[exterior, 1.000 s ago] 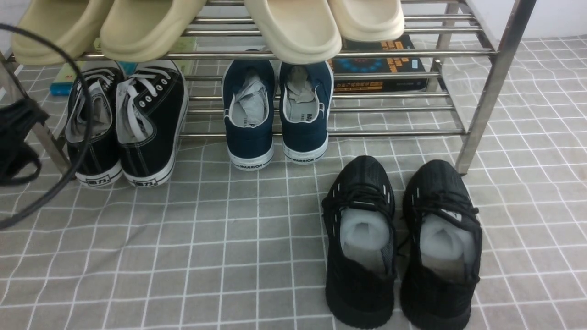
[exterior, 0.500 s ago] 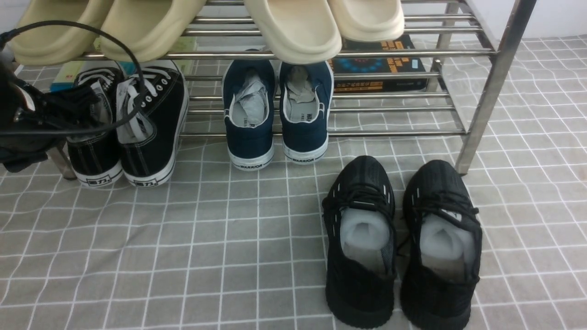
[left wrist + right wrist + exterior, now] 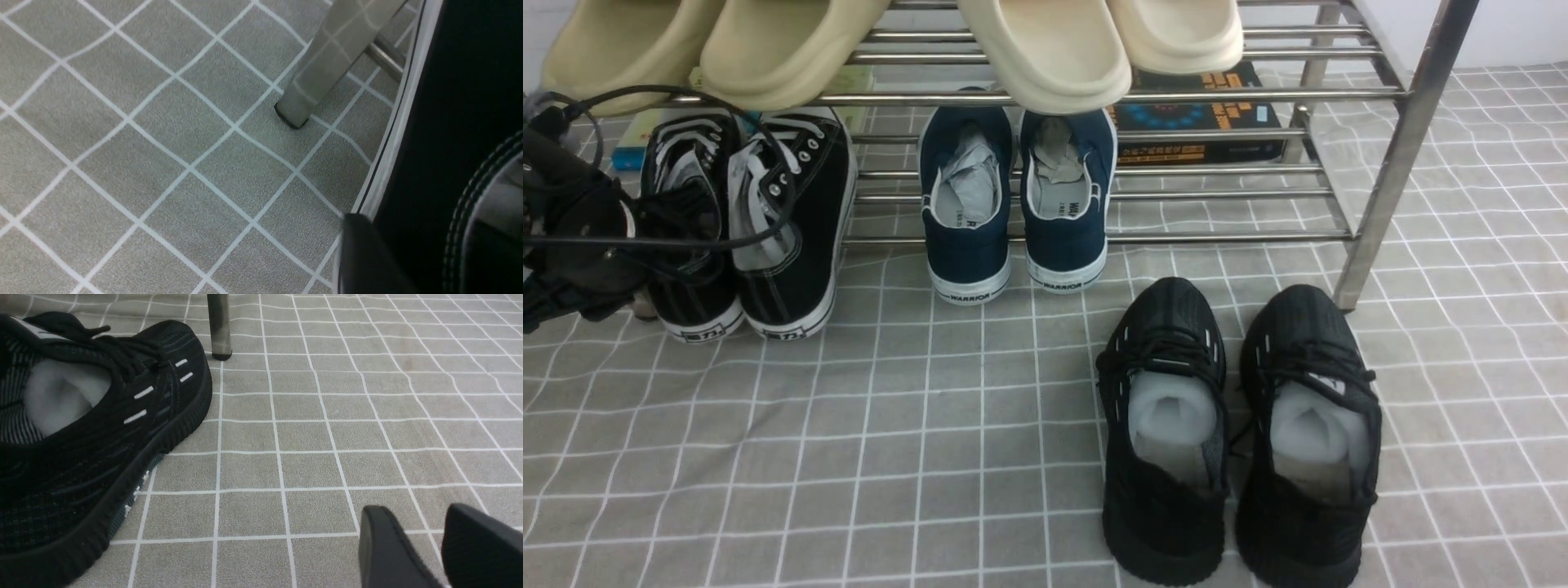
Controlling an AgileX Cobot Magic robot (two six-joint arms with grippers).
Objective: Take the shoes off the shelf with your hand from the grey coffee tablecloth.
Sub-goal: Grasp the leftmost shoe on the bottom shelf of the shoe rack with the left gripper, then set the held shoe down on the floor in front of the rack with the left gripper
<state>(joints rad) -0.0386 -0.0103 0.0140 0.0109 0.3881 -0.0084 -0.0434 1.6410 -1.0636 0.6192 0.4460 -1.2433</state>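
Observation:
The shoes (image 3: 784,220), black canvas with white laces and soles, stand at the left end of the shelf's (image 3: 1388,163) lower tier, heels out over the grey coffee tablecloth (image 3: 890,449). My left gripper (image 3: 645,237), a dark mass with a looped cable, is at the left shoe. In the left wrist view one finger (image 3: 359,253) presses the outside of that shoe's wall (image 3: 433,143), the left gripper (image 3: 416,232) closing on the wall, close to a shelf leg (image 3: 322,73). My right gripper (image 3: 412,514) hovers open over the cloth, holding nothing.
Navy sneakers (image 3: 1013,204) sit mid-shelf on the lower tier. Beige slippers (image 3: 1045,49) rest on the top tier. A dark book (image 3: 1201,114) lies behind the shelf. Black knit sneakers (image 3: 1233,425) stand on the cloth by the right shelf leg, one of these sneakers (image 3: 102,437) beside my right gripper.
My left gripper came in from the left edge onto the left canvas shoe. Both canvas shoes have slid slightly toward the camera. Nothing else moved.

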